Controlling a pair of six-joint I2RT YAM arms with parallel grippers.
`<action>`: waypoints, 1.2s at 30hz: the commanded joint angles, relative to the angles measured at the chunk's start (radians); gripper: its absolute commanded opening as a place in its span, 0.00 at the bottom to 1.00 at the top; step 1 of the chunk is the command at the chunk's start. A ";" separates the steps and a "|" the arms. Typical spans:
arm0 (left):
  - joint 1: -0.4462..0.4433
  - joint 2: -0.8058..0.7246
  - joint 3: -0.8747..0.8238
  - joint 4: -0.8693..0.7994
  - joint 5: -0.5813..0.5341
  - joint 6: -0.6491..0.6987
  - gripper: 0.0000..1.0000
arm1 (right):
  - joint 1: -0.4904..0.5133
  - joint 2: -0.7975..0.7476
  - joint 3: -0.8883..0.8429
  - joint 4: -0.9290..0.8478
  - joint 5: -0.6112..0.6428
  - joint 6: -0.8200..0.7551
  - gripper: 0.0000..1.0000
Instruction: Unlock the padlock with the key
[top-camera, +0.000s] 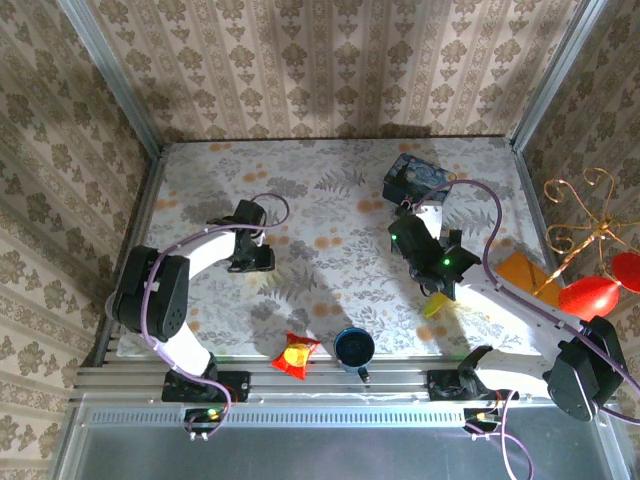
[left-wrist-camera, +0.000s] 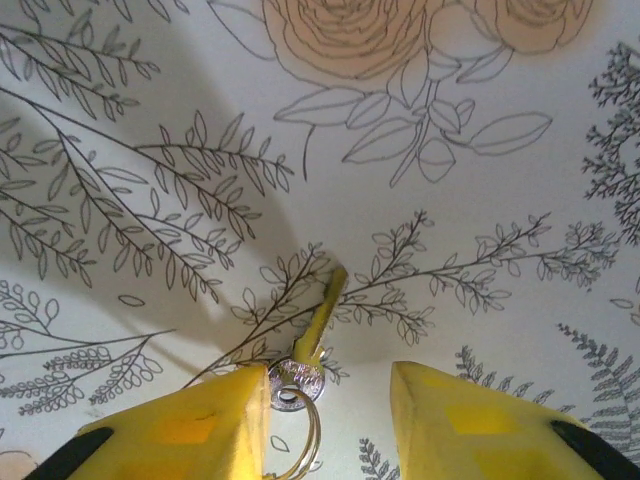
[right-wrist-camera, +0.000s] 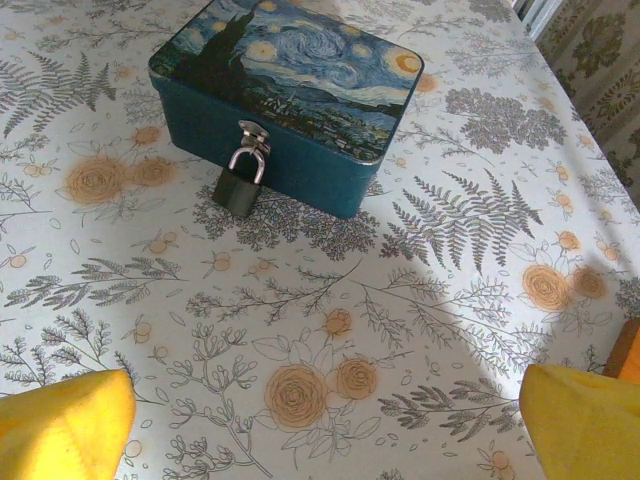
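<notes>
My left gripper, fingers spread, hovers over the key at lower centre (nearer the frame-left finger); I should centre before closing.

Warm, even overhead light; soft arm shadows fall on the tablecloth left of the blue tin and nearer than it. The tin's front wall sits shaded. Close yellow fingertips blur

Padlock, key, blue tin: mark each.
padlock (right-wrist-camera: 238, 191), right wrist view, on its dark body.
key (left-wrist-camera: 321, 314), left wrist view, on its yellowish blade.
blue tin (right-wrist-camera: 300, 70), right wrist view, on the painted lid.
</notes>
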 joint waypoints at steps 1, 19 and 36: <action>-0.024 -0.015 0.021 -0.054 -0.012 0.010 0.36 | 0.009 -0.004 0.001 -0.022 0.037 0.020 1.00; -0.044 -0.025 0.025 -0.024 -0.102 -0.074 0.37 | 0.015 -0.008 -0.008 -0.022 0.045 0.019 1.00; -0.069 0.003 0.014 -0.036 -0.092 -0.074 0.18 | 0.020 -0.009 -0.007 -0.023 0.039 0.015 1.00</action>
